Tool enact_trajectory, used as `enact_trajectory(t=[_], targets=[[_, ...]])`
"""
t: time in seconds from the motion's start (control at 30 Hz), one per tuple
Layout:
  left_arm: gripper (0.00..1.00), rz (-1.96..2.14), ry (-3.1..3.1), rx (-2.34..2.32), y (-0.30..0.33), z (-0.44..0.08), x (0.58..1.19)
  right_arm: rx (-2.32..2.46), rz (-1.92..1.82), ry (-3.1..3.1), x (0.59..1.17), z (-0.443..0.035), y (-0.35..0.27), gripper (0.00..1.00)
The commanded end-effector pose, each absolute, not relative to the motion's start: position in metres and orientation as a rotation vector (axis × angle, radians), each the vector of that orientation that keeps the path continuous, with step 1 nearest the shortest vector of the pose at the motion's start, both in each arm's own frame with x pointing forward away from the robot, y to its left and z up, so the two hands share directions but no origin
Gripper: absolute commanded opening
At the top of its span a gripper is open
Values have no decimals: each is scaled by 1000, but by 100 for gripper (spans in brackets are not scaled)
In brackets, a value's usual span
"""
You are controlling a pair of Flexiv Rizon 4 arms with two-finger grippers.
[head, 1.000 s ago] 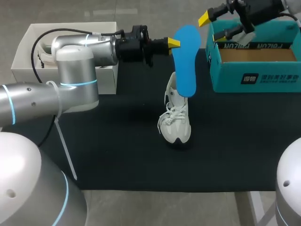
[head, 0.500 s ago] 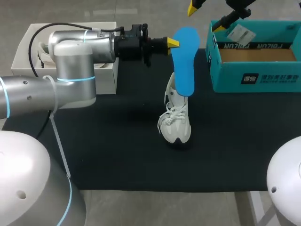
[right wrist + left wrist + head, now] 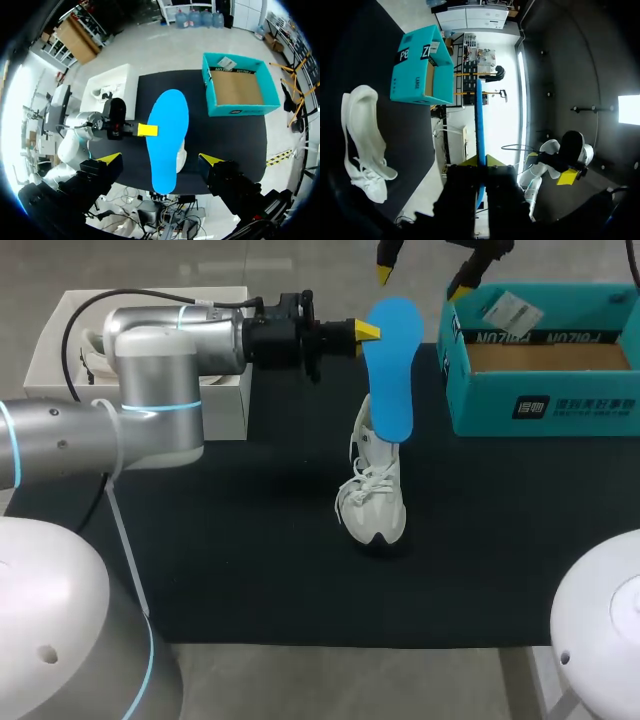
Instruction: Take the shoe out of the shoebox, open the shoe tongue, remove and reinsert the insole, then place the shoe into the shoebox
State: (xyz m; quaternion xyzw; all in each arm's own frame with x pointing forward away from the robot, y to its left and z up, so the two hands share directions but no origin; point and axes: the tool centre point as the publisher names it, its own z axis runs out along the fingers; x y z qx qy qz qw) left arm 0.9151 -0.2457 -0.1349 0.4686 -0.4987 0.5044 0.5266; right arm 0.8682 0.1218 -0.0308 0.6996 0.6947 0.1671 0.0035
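Black mat (image 3: 250, 560) is covering the table. Teal shoebox (image 3: 545, 405) is sitting open at the far right, white box (image 3: 55, 350) at the far left. White shoe (image 3: 375, 495) is standing on the mat btwn them, toe toward the near edge. L arm is reaching across horizontally, left gripper (image 3: 367, 332) clamping the blue insole's (image 3: 392, 370) edge. Insole is hanging approx vertical over the shoe's heel; contact w/ shoe can't tell. Right gripper (image 3: 420, 278) is hovering high near the shoebox's far left corner, fingers spread wide, holding nothing.
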Motion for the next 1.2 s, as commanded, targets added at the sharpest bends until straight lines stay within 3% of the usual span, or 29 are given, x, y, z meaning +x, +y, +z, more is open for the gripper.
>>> enact_trajectory(t=[0.03, 1.2], targets=[[0, 1198, -1195, 1114, -247, -138, 918, 2033, -26, 1986, 877, -30, 128, 100], [0, 1220, -1175, 1121, -244, -139, 911, 2215, 153, 2036, 881, -44, 123, 100]])
